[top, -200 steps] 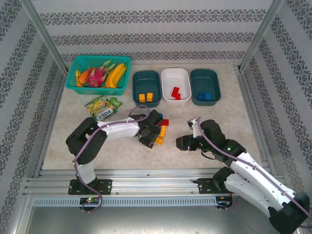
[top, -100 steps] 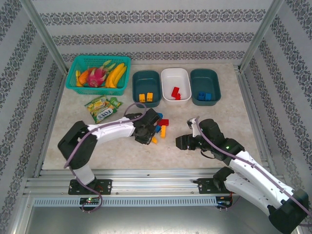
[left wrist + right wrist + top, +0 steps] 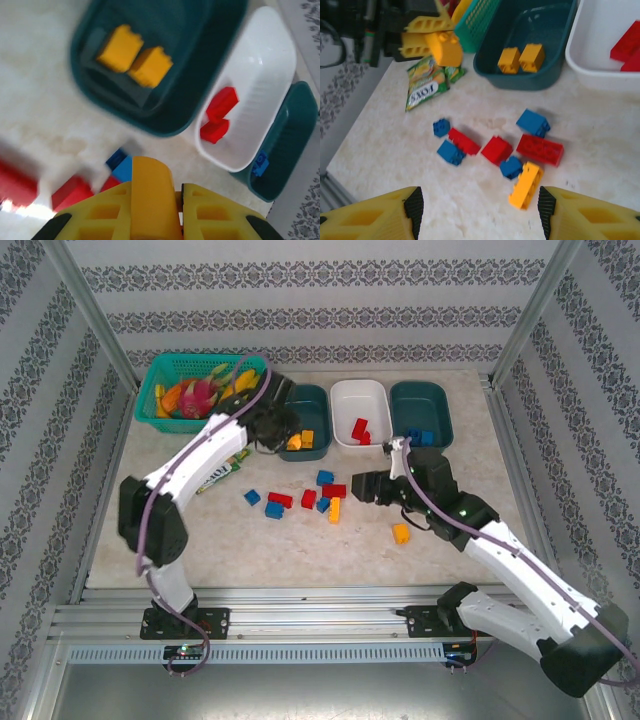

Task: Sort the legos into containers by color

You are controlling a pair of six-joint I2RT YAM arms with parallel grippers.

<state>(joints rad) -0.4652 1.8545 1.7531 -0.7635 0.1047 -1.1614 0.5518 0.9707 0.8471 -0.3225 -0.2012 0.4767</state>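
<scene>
- Standing at eleven o'clock on the table, a bright turquoise mesh basket (image 3: pixel 160 375) of toy fruit is no part of the sort. Green snack packets (image 3: pixel 427 85) lie at its six o'clock, beneath the left arm, and are best left untouched.
- A chunky yellow-orange plastic brick (image 3: pixel 152 200) is clenched by the left gripper (image 3: pixel 440 47), which hangs just at nine o'clock of the left dark teal plastic tub (image 3: pixel 305 403). Two yellow bricks (image 3: pixel 135 57) are already lodged inside. Delivery is judged to be the step in hand: a short carry over the rim toward three o'clock is called for, then a release.
- Loose red, blue and yellow bricks (image 3: pixel 308 498) are scattered at mid-table, at six o'clock of the tubs, not yet sorted.
- Red bricks (image 3: pixel 360 428) are held in the white plastic tub (image 3: pixel 360 398).
- The right gripper (image 3: pixel 477 215) is poised at three o'clock of the scatter, fingers spread wide and empty. Crowding could be risked if both arms reach there together.
- Blue bricks (image 3: pixel 420 437) are kept in the right dark teal plastic tub (image 3: pixel 420 400). A stray yellow-orange brick (image 3: pixel 401 533) lies apart at five o'clock of the scatter, beside the right arm.
</scene>
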